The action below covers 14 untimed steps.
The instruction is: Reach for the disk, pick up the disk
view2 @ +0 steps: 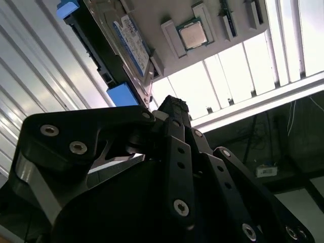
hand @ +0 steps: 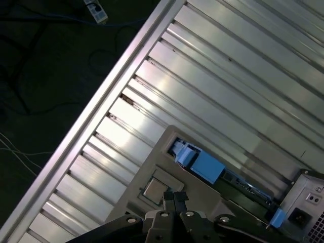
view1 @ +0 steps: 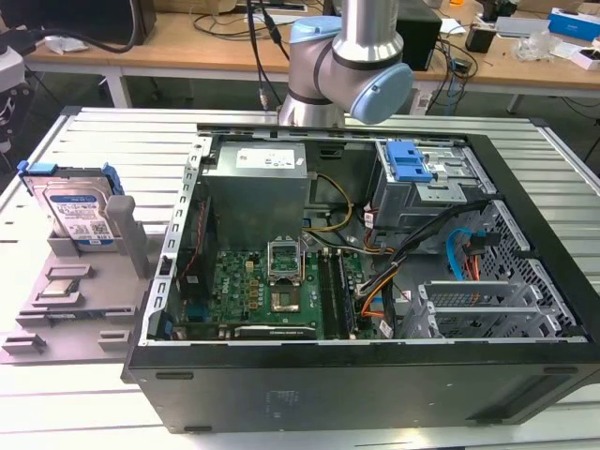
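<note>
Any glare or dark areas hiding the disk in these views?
Exterior view: even light, disk clearly lit. Second wrist view: table slats blown out, gripper a dark silhouette, disk label visible. First wrist view: sheen streaks on table slats, disk in softer shade.

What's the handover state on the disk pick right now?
End effector: shut, holding nothing, aimed at the grey holder and apart from the disk.
Disk: stands tilted in the holder, blue bracket on, on the exterior view's left of the open computer case.
Small chip: lies in the same holder, not the target.
Done: nothing yet; the disk is untouched.
Left: the reach and the pick-up.
</note>
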Each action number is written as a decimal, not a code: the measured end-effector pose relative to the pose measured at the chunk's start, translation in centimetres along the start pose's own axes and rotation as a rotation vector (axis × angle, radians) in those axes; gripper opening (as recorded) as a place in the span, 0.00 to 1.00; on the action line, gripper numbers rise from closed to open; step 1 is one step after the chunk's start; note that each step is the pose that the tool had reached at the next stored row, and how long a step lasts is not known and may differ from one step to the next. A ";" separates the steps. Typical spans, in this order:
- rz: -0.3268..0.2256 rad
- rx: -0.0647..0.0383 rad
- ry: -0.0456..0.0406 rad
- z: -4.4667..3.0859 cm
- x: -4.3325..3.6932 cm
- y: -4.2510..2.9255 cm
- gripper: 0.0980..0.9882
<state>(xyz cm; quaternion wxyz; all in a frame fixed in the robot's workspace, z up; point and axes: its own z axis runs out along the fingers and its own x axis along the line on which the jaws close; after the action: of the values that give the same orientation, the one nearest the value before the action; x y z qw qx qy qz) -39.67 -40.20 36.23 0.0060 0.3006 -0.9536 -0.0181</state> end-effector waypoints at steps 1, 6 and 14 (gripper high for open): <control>-0.010 0.000 0.0003 0.00 0.00 0.00 0.01; -0.057 0.000 0.0021 0.00 0.00 0.00 0.01; -0.120 0.000 0.0046 0.00 0.00 0.00 0.01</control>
<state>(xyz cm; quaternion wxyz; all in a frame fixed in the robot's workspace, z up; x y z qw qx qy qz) -39.67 -40.21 36.23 0.0071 0.3575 -0.9337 -0.0177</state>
